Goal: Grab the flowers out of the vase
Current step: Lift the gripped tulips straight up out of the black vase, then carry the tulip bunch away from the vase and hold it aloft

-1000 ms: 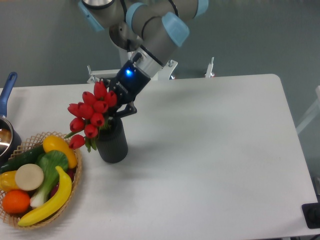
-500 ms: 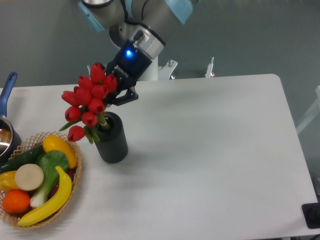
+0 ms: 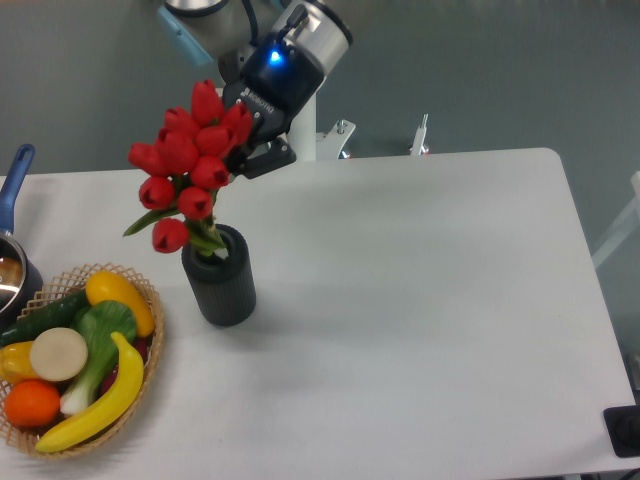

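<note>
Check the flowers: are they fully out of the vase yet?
Cannot tell for sure. The flowers are raised in the gripper, but their lowest stems overlap the vase mouth from this view. The vase stands upright.

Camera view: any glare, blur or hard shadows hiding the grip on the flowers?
Camera view: light is even and soft, no glare on the table; the vase throws only a faint shadow; the flowers are sharp; the gripper is dark, its blue light blooms a little, and the buds cover most of the jaws.
</note>
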